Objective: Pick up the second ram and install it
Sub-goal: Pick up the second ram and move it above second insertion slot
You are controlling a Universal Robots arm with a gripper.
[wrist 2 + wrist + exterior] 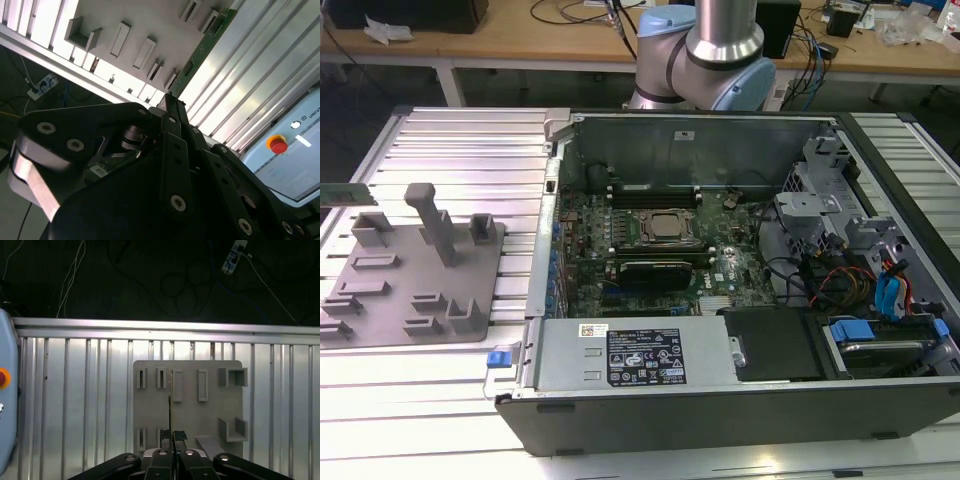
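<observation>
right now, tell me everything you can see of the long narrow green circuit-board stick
The long, narrow green circuit-board stick is flat and thin, with small dark parts along its face in the second wrist view. The black gripper is shut on it. Seen edge-on in the first wrist view, it points out over the grey slotted tray. In the exterior view it hangs level at the exterior view's left, apart from the tray.

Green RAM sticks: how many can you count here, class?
1. The second ram, clamped by the gripper, is at the exterior view's left edge near the grey tray; others may hide inside the computer case.
</observation>
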